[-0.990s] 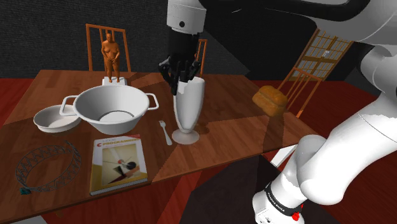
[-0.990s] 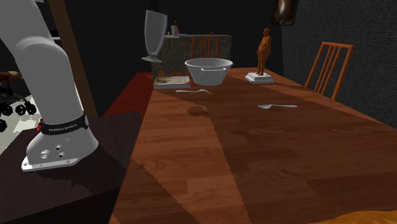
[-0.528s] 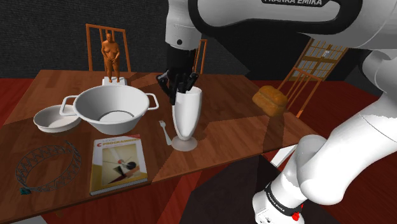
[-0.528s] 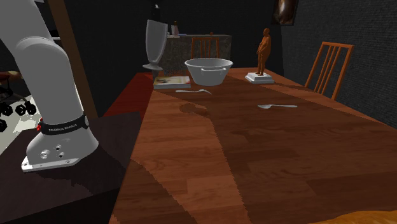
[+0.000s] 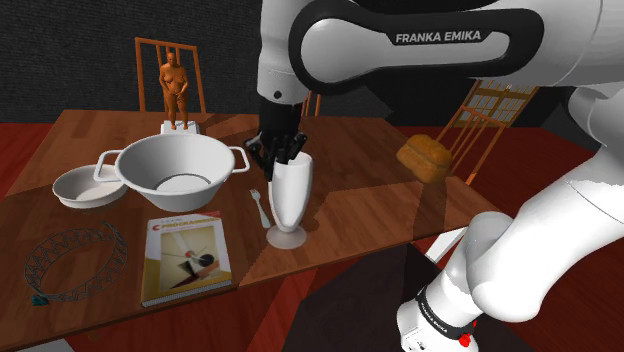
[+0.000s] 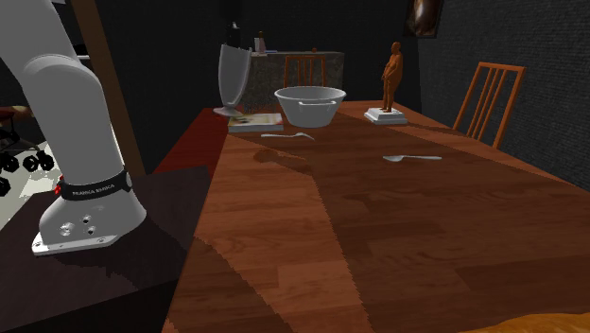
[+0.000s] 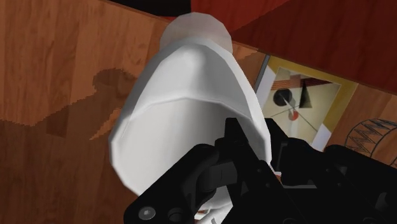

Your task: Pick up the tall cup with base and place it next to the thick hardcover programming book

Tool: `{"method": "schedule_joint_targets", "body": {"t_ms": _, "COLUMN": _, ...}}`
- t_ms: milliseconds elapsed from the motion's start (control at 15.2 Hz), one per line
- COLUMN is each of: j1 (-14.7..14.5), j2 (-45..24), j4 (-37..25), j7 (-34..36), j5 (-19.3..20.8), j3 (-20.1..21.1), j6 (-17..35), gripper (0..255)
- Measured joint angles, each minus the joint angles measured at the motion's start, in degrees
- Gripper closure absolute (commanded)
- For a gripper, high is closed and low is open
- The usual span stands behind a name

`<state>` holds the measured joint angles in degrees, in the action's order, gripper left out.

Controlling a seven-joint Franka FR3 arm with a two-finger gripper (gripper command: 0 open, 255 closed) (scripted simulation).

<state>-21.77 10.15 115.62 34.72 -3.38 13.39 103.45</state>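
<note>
- First, from the shoulder view: the black gripper (image 5: 284, 154) comes down from above onto the rim of the tall white cup (image 5: 289, 195), its fingers clenched on the rim's far edge.
- The cup stands upright, its round base low over the wooden table (image 5: 360, 205), just to the shoulder view's right of a fork (image 5: 260, 208). Whether the base touches the wood I cannot tell.
- The book (image 5: 183, 257) lies flat near the table's front edge, a short way to the shoulder view's left of the cup.
- Behind the book sit a two-handled bowl (image 5: 178, 170), a small dish (image 5: 83, 186) and an orange figurine (image 5: 177, 88). A wire ring (image 5: 75, 256) lies beside the book, and a loaf (image 5: 426, 158) is well off on the shoulder view's right.
- Next, from the second exterior view: the cup (image 6: 233, 76) shows at the table's far left corner, leaning a little, its base just above the book (image 6: 255, 120). The bowl (image 6: 309, 104) and figurine (image 6: 391, 74) stand farther right, and a chair (image 6: 486, 95) is at the table's side.
- Last, from the wrist view: the gripper (image 7: 251, 156) grasps the cup (image 7: 181, 114) by the rim, wall pinched between the fingers. The book (image 7: 302, 102) lies just beyond the cup.
</note>
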Motion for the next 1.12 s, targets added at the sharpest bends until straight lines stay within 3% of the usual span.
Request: {"method": "schedule_joint_targets", "body": {"t_ms": 1122, "j1": -0.2, "j2": -2.8, "j4": 10.4, "j7": 0.3, "j5": 0.3, "j3": 0.6, "j6": 13.1, "gripper": 255}}
